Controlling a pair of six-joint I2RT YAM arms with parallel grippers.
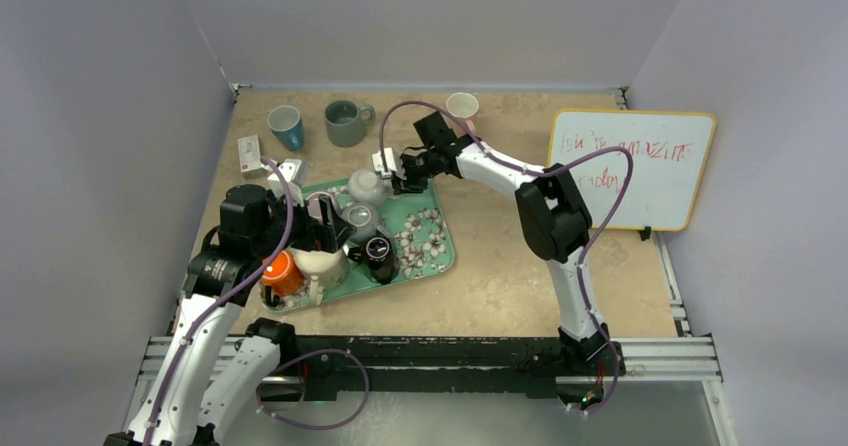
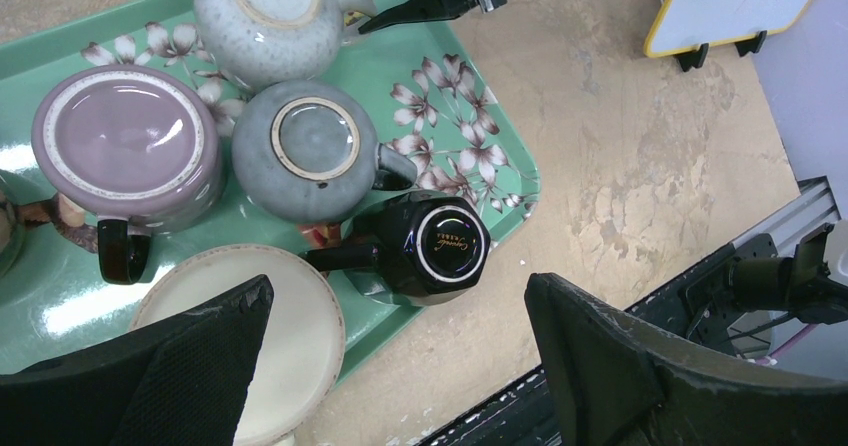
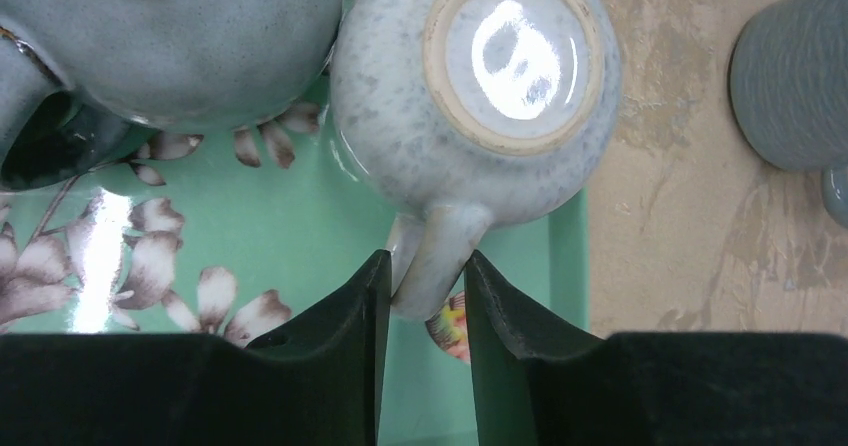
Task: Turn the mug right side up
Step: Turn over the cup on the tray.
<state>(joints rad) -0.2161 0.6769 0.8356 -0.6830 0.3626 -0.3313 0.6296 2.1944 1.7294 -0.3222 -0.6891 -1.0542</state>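
Note:
A pale speckled mug (image 3: 500, 76) stands upside down at the far corner of the green flowered tray (image 3: 300, 226), its handle (image 3: 437, 261) pointing toward my right wrist. My right gripper (image 3: 425, 276) is part open around that handle, one finger on each side. From above, this mug (image 1: 366, 186) sits at the tray's back edge with the right gripper (image 1: 392, 171) beside it. My left gripper (image 2: 398, 291) hangs open above the tray's near side, over an upside-down black mug (image 2: 440, 246) and a cream one (image 2: 260, 336), holding nothing.
On the tray (image 2: 395, 61) there are also an inverted grey mug (image 2: 310, 151), a mauve mug (image 2: 125, 151) and an orange mug (image 1: 283, 271). Upright blue (image 1: 287, 126), grey-green (image 1: 346, 123) and white (image 1: 462, 105) cups stand at the back. A whiteboard (image 1: 632, 166) leans at the right.

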